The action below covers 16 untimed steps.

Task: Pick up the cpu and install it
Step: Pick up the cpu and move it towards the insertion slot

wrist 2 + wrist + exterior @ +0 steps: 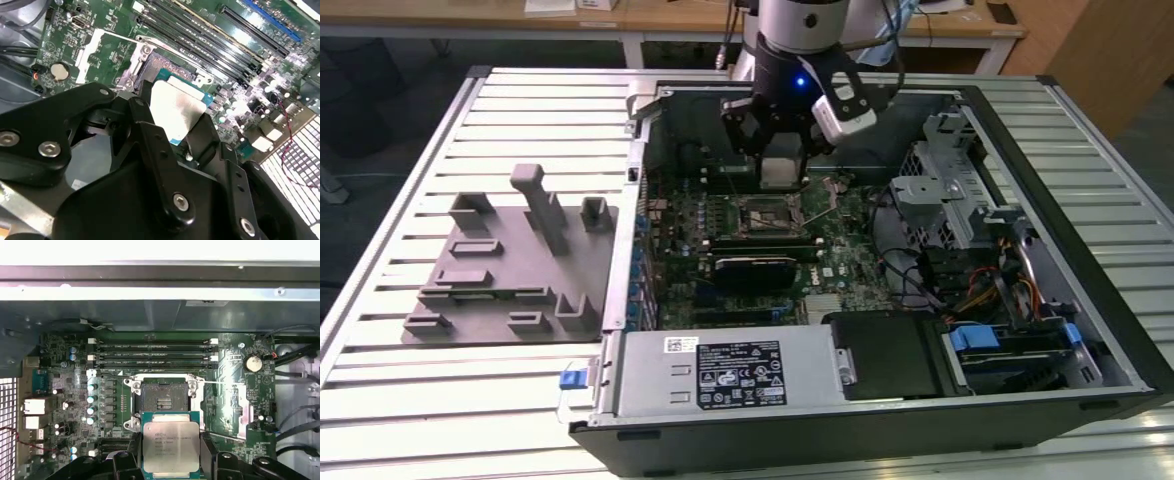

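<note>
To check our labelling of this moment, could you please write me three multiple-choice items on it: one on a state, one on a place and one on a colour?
1. The socket on the board is:
A. open and empty
B. closed over a chip
C. under a cooler

2. The cpu is:
A. seated in the socket
B. between the fingers of the gripper
C. lying flat on the board

3. The cpu's top is:
A. black
B. silvery
C. blue

Answers:
1 A: bare contacts show inside its frame in the first wrist view.
2 B: a black finger sits at each side of it in both wrist views.
3 B: the plate shines grey-silver.
</note>
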Motion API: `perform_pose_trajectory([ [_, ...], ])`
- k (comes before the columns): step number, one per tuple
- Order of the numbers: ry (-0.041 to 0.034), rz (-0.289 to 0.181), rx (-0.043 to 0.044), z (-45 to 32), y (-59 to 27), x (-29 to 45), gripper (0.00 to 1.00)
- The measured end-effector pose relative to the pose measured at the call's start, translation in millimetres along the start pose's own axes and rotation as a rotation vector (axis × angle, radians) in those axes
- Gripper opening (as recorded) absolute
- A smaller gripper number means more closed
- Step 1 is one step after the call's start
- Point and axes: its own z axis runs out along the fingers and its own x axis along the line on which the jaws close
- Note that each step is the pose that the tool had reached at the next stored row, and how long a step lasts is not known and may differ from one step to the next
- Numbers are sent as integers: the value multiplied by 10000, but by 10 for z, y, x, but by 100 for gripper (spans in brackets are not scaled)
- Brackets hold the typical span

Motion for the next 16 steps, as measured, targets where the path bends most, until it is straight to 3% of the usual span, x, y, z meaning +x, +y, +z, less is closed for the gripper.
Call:
perform_pose_trajectory([
  [9, 0, 1, 0, -194, 8, -1, 54],
  [16, 0, 0, 1, -158, 6, -1, 54],
])
